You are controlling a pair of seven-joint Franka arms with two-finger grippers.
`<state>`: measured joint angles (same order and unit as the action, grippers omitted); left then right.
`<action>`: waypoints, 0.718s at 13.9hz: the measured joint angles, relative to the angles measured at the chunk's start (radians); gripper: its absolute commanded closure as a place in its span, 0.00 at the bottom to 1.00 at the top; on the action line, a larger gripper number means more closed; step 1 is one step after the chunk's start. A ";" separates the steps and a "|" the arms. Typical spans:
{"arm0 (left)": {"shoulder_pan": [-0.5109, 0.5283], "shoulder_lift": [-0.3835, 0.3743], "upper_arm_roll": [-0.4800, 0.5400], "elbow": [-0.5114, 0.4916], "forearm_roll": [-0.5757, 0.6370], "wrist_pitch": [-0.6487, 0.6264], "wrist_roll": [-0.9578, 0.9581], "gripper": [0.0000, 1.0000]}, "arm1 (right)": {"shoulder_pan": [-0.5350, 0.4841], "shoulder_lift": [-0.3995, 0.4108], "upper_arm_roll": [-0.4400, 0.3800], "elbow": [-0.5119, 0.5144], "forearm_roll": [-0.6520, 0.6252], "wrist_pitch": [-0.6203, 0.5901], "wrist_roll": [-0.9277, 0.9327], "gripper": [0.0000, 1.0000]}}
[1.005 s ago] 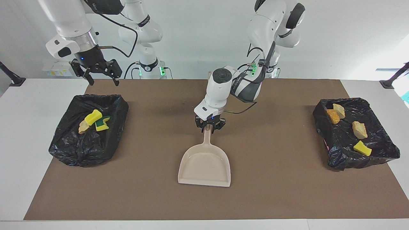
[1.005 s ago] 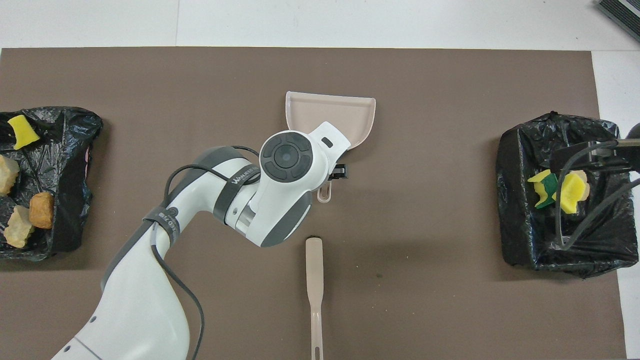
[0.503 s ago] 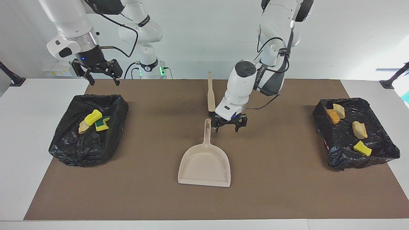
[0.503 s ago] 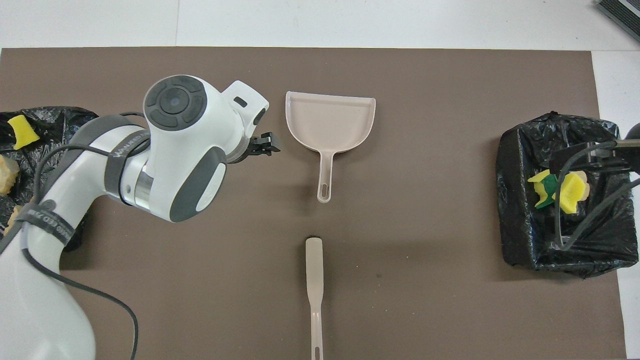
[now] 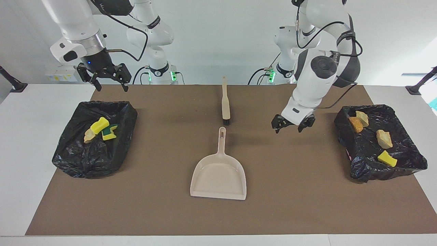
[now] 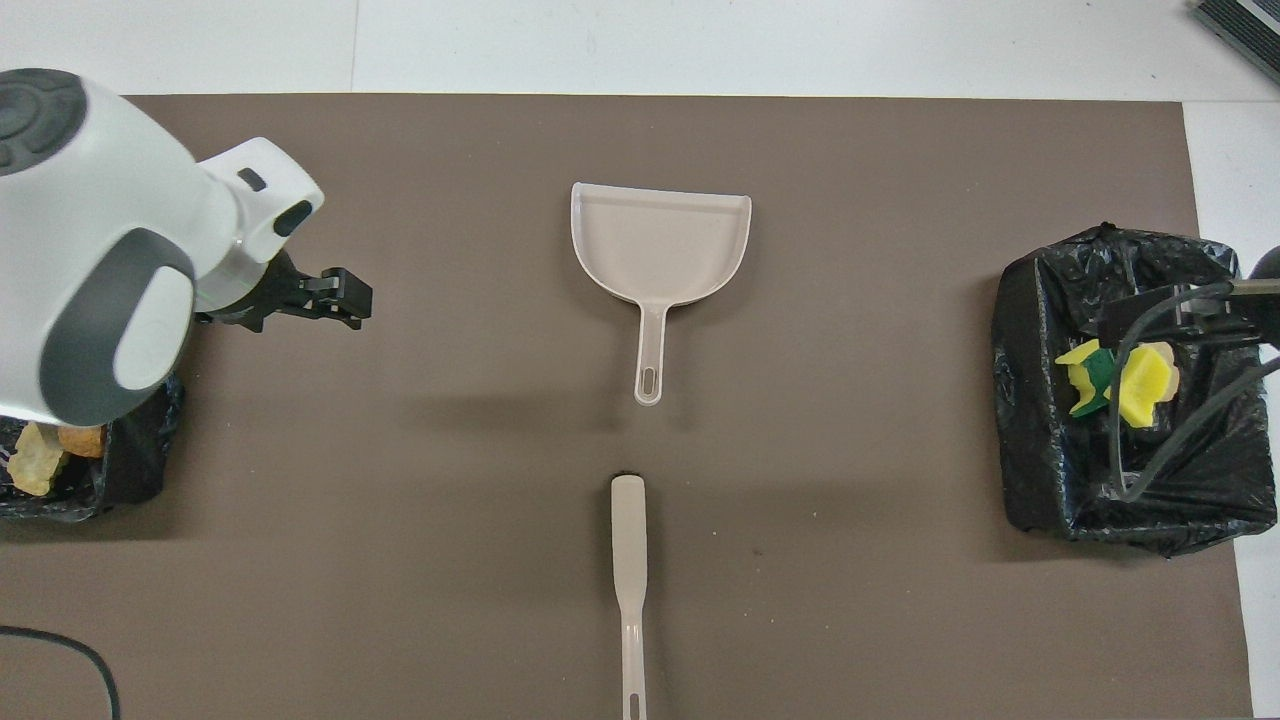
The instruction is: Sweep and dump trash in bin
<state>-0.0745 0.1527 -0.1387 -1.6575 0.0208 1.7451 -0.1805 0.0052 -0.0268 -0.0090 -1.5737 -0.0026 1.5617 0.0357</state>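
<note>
A brown mat (image 5: 293, 191) covers most of the white tabletop (image 5: 24, 143). On the tabletop's edge nearest the robots, toward the right arm's end, sits a white power strip (image 5: 61, 76). A black stand foot (image 5: 15, 87) rests at each end.

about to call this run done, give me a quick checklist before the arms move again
1. Dustpan empty, flat on the mat: ok.
2. Brush lying nearer the robots than the dustpan, untouched: ok.
3. Left gripper open, holding nothing, over the mat: ok.
4. Right gripper open, holding nothing: ok.
5. Foam chunks all in the two black-lined bins, none on the mat: ok.
</note>
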 measured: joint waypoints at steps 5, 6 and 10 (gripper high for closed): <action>0.144 -0.085 0.000 0.002 0.000 -0.059 0.176 0.00 | 0.000 0.000 0.000 0.000 0.000 0.000 0.000 0.00; 0.159 -0.107 0.001 0.002 0.000 -0.061 0.186 0.00 | 0.000 0.000 0.000 0.000 0.000 0.000 0.000 0.00; 0.172 -0.220 0.005 0.006 0.000 -0.117 0.189 0.00 | 0.000 0.000 0.000 0.000 0.000 -0.004 0.000 0.00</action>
<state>0.0971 -0.0677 -0.1338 -1.6510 0.0208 1.6280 0.0090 0.0052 -0.0269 -0.0090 -1.5737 -0.0026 1.5582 0.0357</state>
